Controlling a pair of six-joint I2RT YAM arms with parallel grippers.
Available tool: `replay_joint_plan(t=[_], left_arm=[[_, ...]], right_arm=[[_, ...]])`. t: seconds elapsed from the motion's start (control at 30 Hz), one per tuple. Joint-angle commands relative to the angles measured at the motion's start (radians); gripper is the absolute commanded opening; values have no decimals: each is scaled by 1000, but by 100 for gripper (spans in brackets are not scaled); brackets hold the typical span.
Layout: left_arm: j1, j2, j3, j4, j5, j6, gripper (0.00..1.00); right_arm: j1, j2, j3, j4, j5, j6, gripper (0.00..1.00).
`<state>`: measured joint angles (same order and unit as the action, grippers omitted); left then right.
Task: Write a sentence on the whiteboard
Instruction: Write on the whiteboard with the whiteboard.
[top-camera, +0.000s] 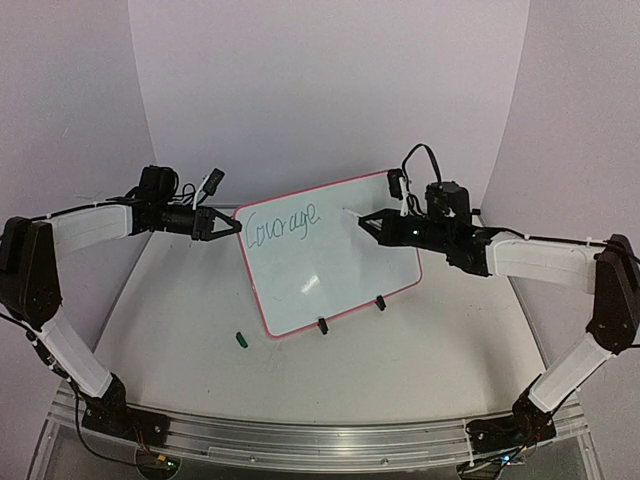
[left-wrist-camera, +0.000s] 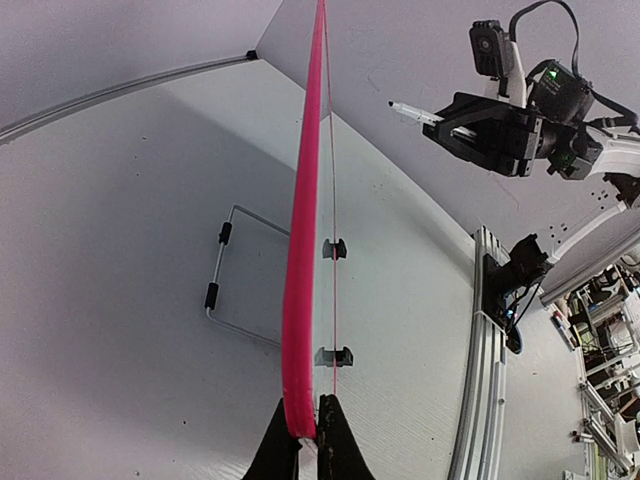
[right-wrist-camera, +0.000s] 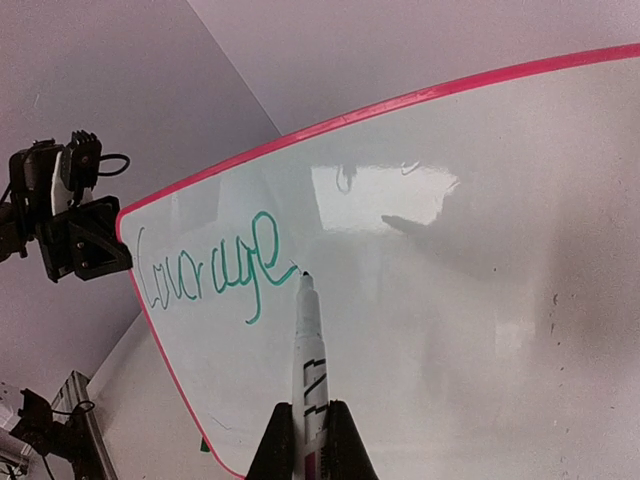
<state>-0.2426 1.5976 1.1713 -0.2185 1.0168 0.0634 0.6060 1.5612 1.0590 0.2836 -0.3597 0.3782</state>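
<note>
The whiteboard (top-camera: 335, 265), white with a pink frame, stands tilted on the table on two black clip feet (top-camera: 322, 325). Green cursive "Courage" (top-camera: 285, 222) is on its upper left; it shows in the right wrist view too (right-wrist-camera: 205, 268). My left gripper (top-camera: 232, 225) is shut on the board's left edge, seen edge-on in the left wrist view (left-wrist-camera: 305, 230), with one jaw on each face (left-wrist-camera: 308, 432). My right gripper (top-camera: 365, 222) is shut on a white marker (right-wrist-camera: 308, 350). Its tip points at the end of the "e" and stands slightly off the board.
A green marker cap (top-camera: 241, 340) lies on the table to the left of the board's lower left corner. A wire stand (left-wrist-camera: 222, 270) lies behind the board. Purple walls enclose the table on three sides. An aluminium rail (top-camera: 300, 435) runs along the near edge.
</note>
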Motion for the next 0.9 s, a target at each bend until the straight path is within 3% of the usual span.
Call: replay_joint_plan(t=[0.0,0.87], left_arm=[[-35,-10,8,-45,-45,96,0],[-46,-15,9,-44,-57,96,0]], right_arm=[[-37,-43,-9,-1,-79,-8,0],[-77,-13,23,0,-224,-54,0]])
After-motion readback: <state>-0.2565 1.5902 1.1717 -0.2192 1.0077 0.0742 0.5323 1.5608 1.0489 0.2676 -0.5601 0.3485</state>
